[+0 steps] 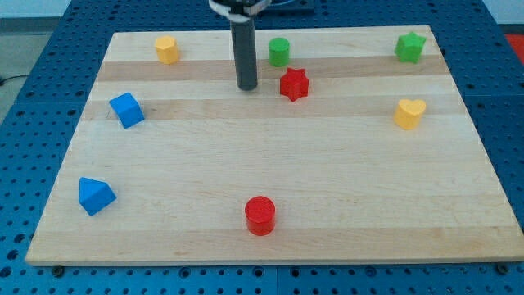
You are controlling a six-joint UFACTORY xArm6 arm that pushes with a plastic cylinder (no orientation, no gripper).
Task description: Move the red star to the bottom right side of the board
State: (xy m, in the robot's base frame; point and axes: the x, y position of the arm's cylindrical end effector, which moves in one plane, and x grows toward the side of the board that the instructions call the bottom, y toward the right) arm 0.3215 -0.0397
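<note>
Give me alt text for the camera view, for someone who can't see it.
My tip rests on a wooden board just to the view's left of the red star, with a small gap between them. Scattered around are a green cylinder, green star, yellow heart, yellow block, two blue blocks and a red cylinder.
</note>
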